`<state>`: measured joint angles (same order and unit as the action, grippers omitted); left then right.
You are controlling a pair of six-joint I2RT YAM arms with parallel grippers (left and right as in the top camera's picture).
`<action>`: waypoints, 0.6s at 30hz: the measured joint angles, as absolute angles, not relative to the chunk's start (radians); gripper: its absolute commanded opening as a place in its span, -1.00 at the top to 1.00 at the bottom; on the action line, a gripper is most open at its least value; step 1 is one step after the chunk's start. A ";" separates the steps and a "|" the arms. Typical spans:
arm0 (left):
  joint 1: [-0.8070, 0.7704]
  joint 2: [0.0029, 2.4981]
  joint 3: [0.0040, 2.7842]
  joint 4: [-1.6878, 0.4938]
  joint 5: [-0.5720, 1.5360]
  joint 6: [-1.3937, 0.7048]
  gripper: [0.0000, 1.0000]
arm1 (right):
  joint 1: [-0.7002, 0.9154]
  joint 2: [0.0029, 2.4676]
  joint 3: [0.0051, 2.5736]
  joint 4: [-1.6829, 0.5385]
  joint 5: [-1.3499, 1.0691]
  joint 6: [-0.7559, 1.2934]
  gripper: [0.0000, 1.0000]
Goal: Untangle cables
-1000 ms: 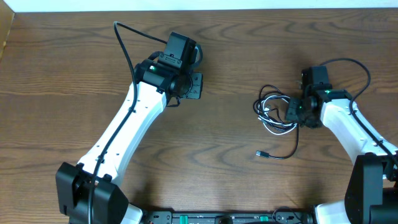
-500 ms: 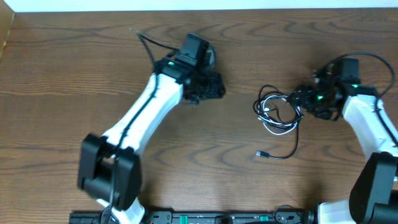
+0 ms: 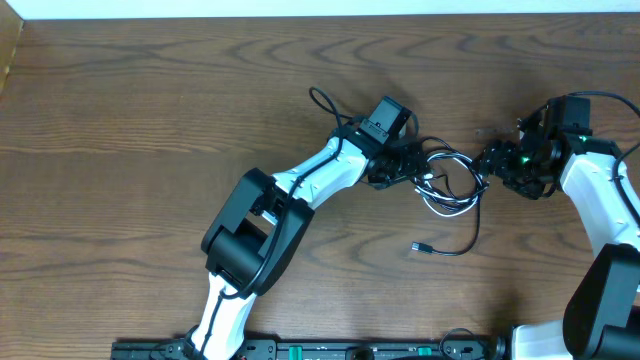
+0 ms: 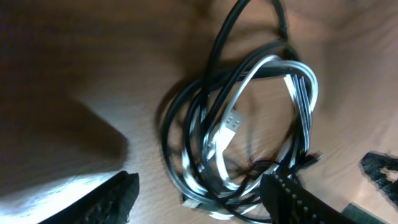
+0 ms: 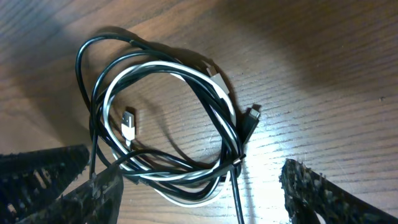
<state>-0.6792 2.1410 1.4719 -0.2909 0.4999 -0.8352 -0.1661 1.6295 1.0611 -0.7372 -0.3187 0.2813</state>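
Claws stand released and empty on either side: left claw (image 4: 200, 183), right claw (image 5: 199, 180). Between them black cable (image 4: 219, 42) and white cable (image 4: 311, 93) lie looped together on the bench (image 4: 348, 37). Best pinch one colour each, then part slowly.

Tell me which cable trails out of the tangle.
The black cable: one strand runs out alone, ending in a small plug lying apart. The white cable is entirely looped up.
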 measured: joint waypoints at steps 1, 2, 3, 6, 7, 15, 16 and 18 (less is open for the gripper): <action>-0.682 2.144 1.472 -0.259 0.500 -0.847 -0.25 | -0.166 1.629 1.061 -0.739 -0.318 0.281 -0.54; -0.683 2.144 1.472 -0.233 0.499 -0.859 -0.25 | -0.166 1.629 1.061 -0.740 -0.318 0.281 -0.55; -0.685 2.144 1.472 -0.212 0.500 -0.865 -0.23 | -0.166 1.629 1.061 -0.740 -0.318 0.281 -0.54; -0.704 2.144 1.472 -0.179 0.491 -0.884 -0.22 | -0.166 1.629 1.061 -0.744 -0.318 0.281 -0.54; -0.715 2.144 1.472 -0.179 0.483 -0.888 -0.22 | -0.166 1.629 1.061 -0.744 -0.318 0.281 -0.54; -0.769 2.151 1.475 -0.280 0.389 -0.834 -0.09 | -0.166 1.629 1.061 -0.759 -0.302 0.280 -0.54; -0.768 2.151 1.479 -0.305 0.369 -0.815 -0.10 | -0.166 1.629 1.061 -0.759 -0.299 0.280 -0.54; -0.769 2.151 1.481 -0.351 0.314 -0.773 -0.09 | -0.166 1.629 1.061 -0.759 -0.295 0.280 -0.54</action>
<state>-0.7689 2.1509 1.4811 -0.3511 0.3141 -0.7727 -0.1661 1.6295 1.0611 -0.7593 -0.2947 0.2802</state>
